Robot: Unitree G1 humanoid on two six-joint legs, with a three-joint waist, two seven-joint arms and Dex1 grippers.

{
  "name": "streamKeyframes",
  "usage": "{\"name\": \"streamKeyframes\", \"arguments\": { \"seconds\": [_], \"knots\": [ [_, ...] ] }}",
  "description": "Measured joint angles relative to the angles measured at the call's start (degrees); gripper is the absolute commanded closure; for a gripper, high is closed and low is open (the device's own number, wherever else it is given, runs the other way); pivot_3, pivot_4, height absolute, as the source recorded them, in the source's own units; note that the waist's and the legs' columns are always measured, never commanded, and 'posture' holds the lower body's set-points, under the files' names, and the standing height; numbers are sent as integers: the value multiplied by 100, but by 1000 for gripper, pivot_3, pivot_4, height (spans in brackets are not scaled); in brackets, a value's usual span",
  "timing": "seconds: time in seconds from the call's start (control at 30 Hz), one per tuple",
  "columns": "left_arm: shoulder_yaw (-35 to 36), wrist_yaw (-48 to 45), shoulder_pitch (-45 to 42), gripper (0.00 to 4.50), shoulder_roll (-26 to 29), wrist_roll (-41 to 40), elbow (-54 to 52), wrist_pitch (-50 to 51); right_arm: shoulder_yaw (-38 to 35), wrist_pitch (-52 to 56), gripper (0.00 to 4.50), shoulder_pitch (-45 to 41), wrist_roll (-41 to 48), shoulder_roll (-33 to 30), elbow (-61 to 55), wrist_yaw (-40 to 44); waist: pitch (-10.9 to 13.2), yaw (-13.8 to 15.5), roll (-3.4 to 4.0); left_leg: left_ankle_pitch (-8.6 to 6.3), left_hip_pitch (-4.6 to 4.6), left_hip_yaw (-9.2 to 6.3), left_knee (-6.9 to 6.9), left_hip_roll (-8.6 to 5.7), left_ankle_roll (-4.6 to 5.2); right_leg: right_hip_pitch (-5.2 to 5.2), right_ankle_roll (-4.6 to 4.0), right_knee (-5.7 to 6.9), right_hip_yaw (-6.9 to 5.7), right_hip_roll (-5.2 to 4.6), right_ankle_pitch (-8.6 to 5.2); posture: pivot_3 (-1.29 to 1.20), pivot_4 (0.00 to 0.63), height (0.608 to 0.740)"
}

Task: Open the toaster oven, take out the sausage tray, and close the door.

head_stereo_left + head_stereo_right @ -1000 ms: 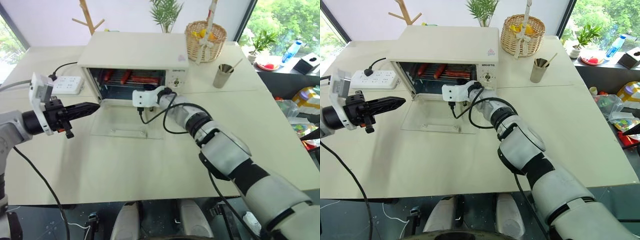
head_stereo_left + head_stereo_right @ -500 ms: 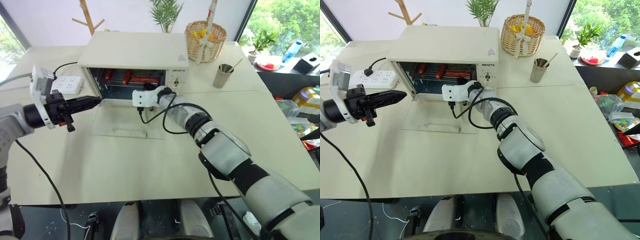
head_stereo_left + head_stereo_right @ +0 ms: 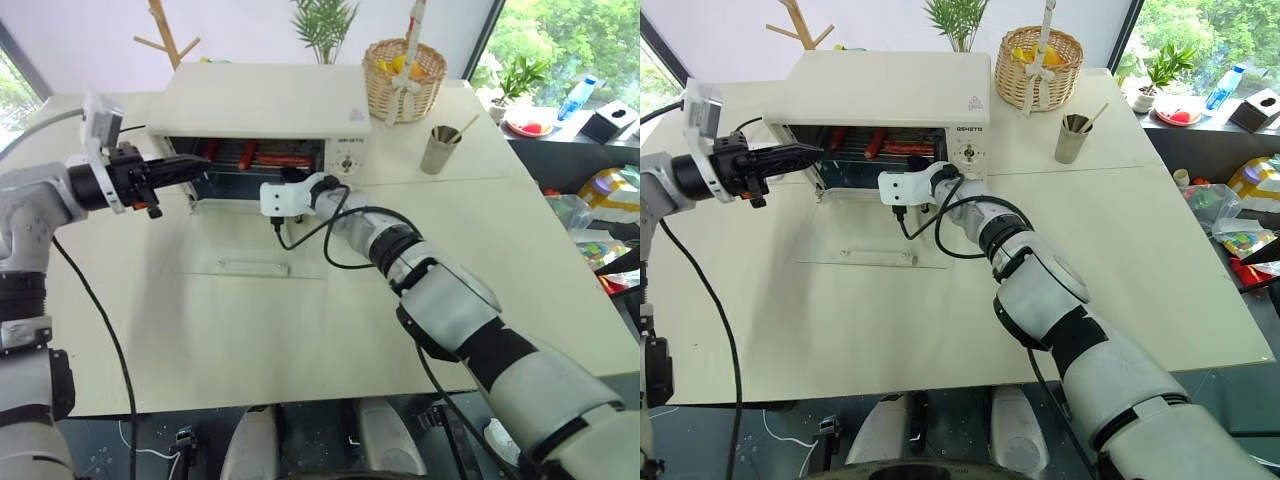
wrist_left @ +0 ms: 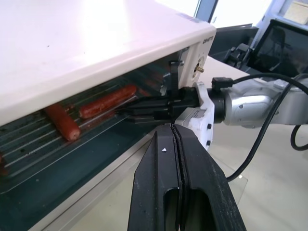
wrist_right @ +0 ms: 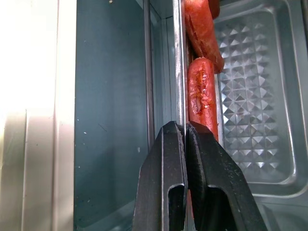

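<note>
- Toaster oven (image 3: 265,100): door (image 3: 250,245) flat down on table
- Right gripper (image 5: 184,132): clenched on sausage tray (image 5: 250,96) rim, inside oven
- Left gripper (image 3: 200,165): clenched, empty, at oven's left opening

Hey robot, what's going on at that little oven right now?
Door down flat. Right gripper shut on tray rim, sausages inside oven. Left gripper shut, at opening's left edge. Nothing blocking.

A: Where do the head views look from?
B: High up, down over the counter (image 3: 300,330); both share the toaster oven (image 3: 265,105)
A: The wrist views?
B: Close, facing its open front; both show the sausage tray (image 5: 250,96)
</note>
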Motion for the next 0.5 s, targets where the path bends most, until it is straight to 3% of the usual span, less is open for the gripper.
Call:
{"name": "streamKeyframes", "arguments": {
  "seconds": [0.5],
  "knots": [
    [43,-252,12,4500,122,192,66,-89,38,-308,4459,764,-101,-457,-1484,355,3,-80,-2,0,-6,3,-3,1,0,-8,0,0,4,1,0,0,150,740]
  ]
}}
